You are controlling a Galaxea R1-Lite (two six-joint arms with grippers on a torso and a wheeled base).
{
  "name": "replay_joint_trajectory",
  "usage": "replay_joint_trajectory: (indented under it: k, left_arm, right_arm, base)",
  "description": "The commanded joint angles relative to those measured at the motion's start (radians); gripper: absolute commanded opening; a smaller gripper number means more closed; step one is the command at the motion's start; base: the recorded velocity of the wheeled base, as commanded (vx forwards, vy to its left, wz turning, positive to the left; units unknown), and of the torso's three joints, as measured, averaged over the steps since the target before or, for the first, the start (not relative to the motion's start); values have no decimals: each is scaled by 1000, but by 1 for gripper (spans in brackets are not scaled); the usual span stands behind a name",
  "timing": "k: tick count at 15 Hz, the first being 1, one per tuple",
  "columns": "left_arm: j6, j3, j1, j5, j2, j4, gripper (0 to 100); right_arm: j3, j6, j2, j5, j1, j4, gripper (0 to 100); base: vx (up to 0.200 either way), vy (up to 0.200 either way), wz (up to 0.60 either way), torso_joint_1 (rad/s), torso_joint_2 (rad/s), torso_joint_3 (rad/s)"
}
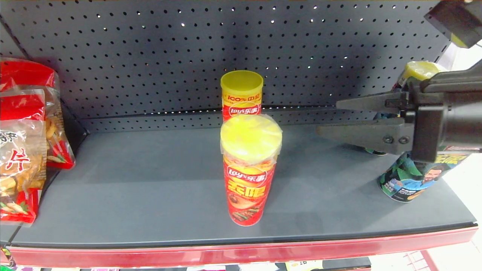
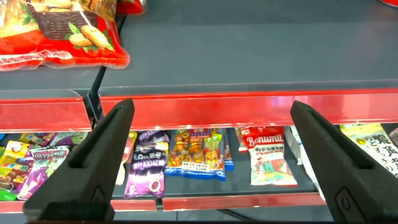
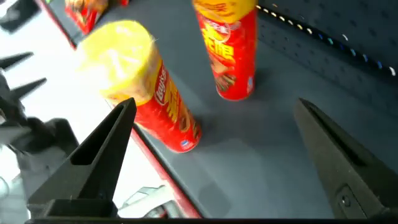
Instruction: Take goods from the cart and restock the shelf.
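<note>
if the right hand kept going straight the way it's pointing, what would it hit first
Probably the front red chip can, standing lidded mid-shelf; the open right hand points toward it. Depth is unclear, so it might instead pass between that and the rear can.

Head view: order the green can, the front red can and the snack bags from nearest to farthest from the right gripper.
1. Green can: far right, partly behind the right gripper.
2. Front red can: centre, just off the open jaws' tips.
3. Snack bags: far left.
</note>
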State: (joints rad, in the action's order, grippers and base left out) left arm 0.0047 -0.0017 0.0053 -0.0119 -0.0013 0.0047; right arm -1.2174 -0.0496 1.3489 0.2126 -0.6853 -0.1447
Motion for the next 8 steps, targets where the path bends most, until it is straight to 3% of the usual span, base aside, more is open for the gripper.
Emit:
replay_joint_trajectory:
  k: [1, 8]
  left_arm:
    - [0, 0, 1, 0, 1, 0, 100]
    - [0, 0, 1, 0, 1, 0, 100]
  right_arm:
    - [-13, 36, -59, -45, -11, -42, 100]
    - [12, 257, -356, -375, -100, -297, 100]
  base:
    - [0, 0, 0, 0, 0, 0]
    - [0, 0, 0, 0, 0, 0]
